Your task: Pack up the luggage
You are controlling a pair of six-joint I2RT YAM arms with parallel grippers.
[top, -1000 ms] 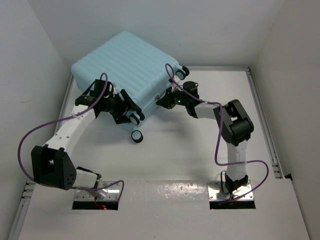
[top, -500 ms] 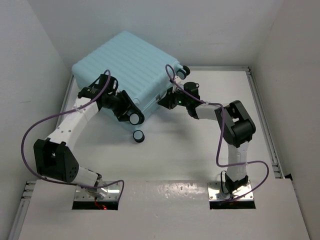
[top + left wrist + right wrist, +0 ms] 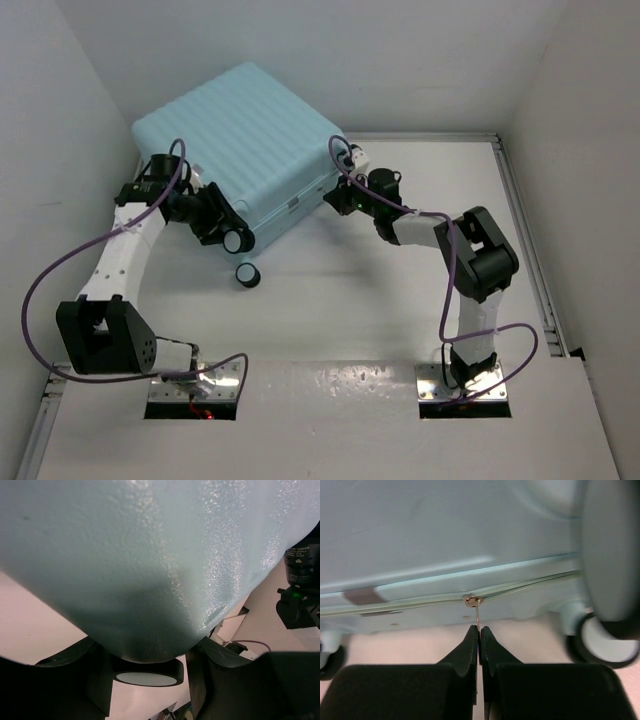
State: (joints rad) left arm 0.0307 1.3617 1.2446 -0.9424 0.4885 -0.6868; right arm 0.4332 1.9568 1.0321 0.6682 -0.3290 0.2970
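Observation:
The luggage (image 3: 240,130), a pale aqua ribbed hard-shell case, lies closed at the table's back left. My left gripper (image 3: 218,222) is at its near left corner. In the left wrist view the shell (image 3: 150,555) fills the upper part of the frame. The left gripper (image 3: 148,650) has a finger pressed on each side of that corner, above a black wheel (image 3: 147,672). My right gripper (image 3: 338,200) is at the case's near side. In the right wrist view it (image 3: 479,630) is shut on the thin metal zipper pull (image 3: 477,614) hanging from the zip line.
White walls stand close behind and left of the case. Two black wheels (image 3: 237,240) (image 3: 247,275) stick out at the near left corner, another wheel (image 3: 605,640) sits right of the zipper pull. A metal rail (image 3: 522,230) borders the table's right side.
The left jaws closed on the case's corner. The left arm then swung left and the case shifted left with it. The right gripper moved slightly right, staying shut on the zipper pull.

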